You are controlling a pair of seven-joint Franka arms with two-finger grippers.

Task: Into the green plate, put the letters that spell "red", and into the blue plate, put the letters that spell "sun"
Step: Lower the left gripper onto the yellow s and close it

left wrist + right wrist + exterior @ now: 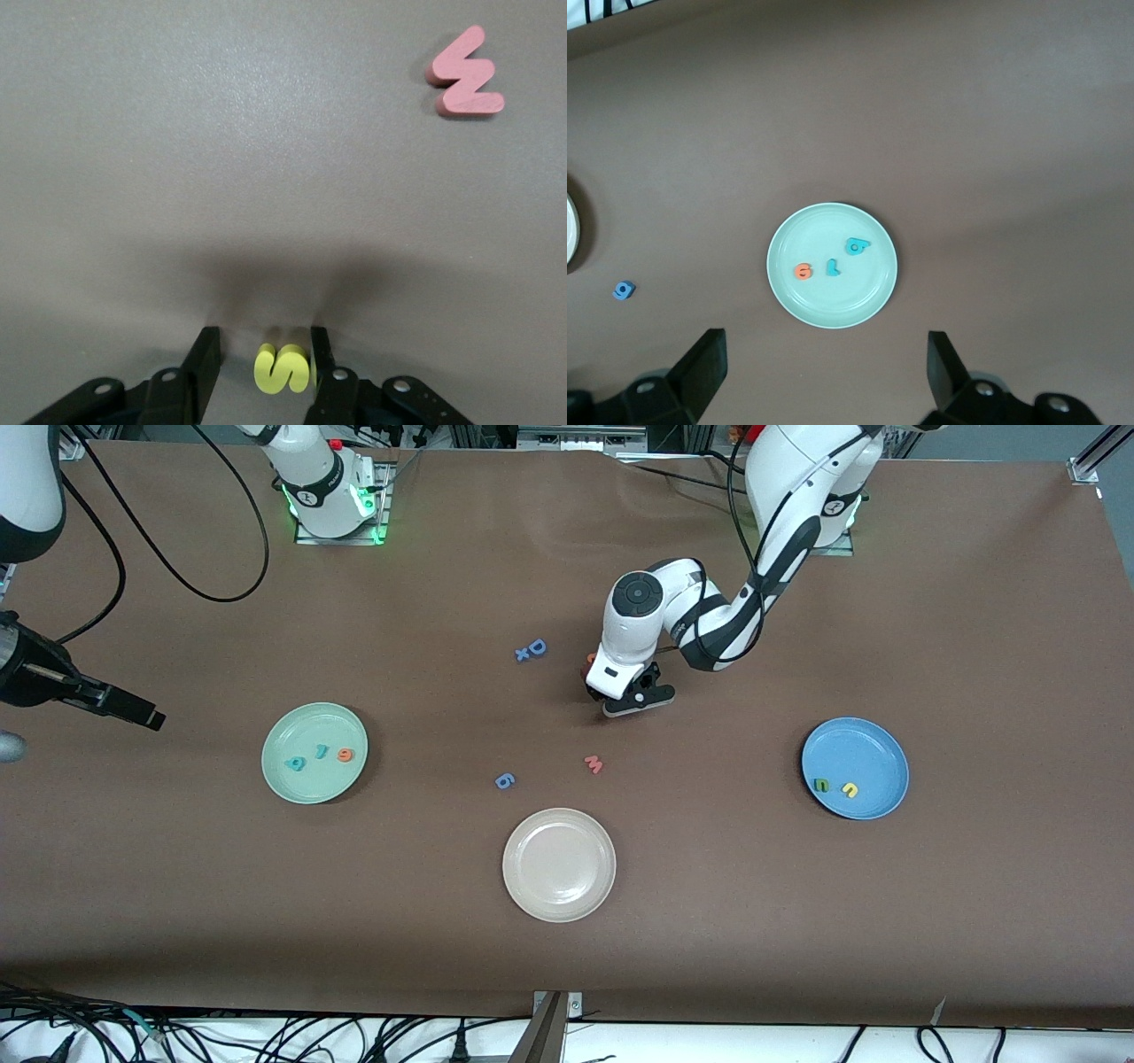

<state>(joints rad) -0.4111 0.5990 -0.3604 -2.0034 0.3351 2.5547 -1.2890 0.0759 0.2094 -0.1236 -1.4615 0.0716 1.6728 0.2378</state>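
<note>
I saw the brown table (797, 921) with three round, shallow plates. The pale mint green plate (282, 778) sat toward the right arm's end and held the teal d (296, 763), teal r (321, 752) and orange e (345, 755). The blue plate (873, 748) sat toward the left arm's end with the green n (821, 785) and yellow u (850, 789) in it. A cream plate (559, 864) lay nearest the camera. My left gripper (266, 354) was down at the table's middle, its fingers narrowed around the small yellow s (283, 369), one touching it, the other just beside. The pink w (594, 763) lay near. My right gripper (826, 359) waited high with fingers wide, holding nothing.
</note>
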